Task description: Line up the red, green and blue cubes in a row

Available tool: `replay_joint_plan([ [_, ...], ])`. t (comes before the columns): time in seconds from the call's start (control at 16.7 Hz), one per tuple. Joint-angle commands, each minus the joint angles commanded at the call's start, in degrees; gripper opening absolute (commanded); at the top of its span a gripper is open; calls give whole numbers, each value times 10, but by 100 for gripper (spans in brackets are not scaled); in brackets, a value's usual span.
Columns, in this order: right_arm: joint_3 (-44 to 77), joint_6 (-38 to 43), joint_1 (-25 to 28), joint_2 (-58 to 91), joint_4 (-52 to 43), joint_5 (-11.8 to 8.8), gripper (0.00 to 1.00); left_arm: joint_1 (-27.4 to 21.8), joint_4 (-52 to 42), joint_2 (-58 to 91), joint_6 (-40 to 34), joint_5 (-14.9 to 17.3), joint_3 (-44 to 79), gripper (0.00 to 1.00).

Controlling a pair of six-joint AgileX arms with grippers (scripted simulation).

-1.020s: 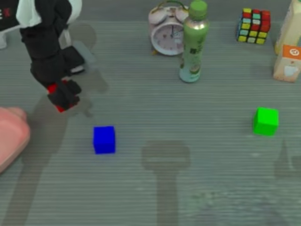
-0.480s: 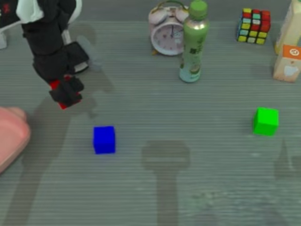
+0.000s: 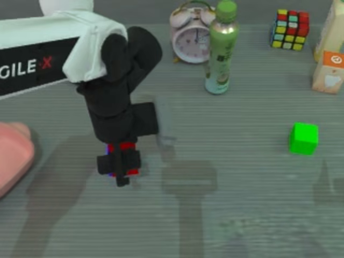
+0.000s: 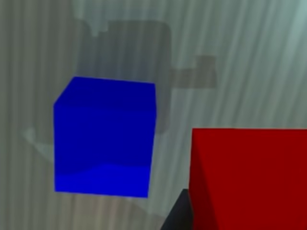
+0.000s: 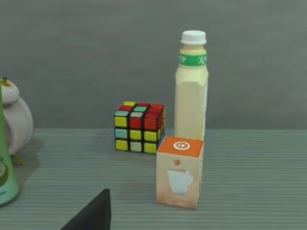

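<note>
My left gripper (image 3: 120, 163) is shut on the red cube (image 4: 249, 177), of which the top view shows only slivers (image 3: 128, 145). It hangs over the spot where the blue cube (image 4: 103, 136) stands, left of the table's middle. That cube is almost wholly hidden under the gripper in the top view. The left wrist view has the red cube close beside the blue one, and I cannot tell whether they touch. The green cube (image 3: 303, 138) sits alone at the right. My right arm is outside the top view; its gripper shows only as a dark edge (image 5: 93, 215).
Along the back stand a pink alarm clock (image 3: 192, 35), a green bottle (image 3: 221, 51), a multicoloured puzzle cube (image 3: 290, 29), a pale yellow bottle (image 5: 191, 91) and an orange-topped box (image 3: 329, 72). A pink object (image 3: 13, 156) lies at the left edge.
My left arm has swung from the far left towards the front and right, carrying the red cube to the blue cube, which it now covers. The green cube has not moved.
</note>
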Motion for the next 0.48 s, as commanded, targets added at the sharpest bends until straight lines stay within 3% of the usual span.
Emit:
replay_joint_plan([
  [0.18, 0, 0, 0, 0, 0, 0, 100, -54, 11, -47, 12, 0, -54, 0],
  [0.48, 0, 0, 0, 0, 0, 0, 100, -59, 12, -52, 13, 0, -60, 0],
])
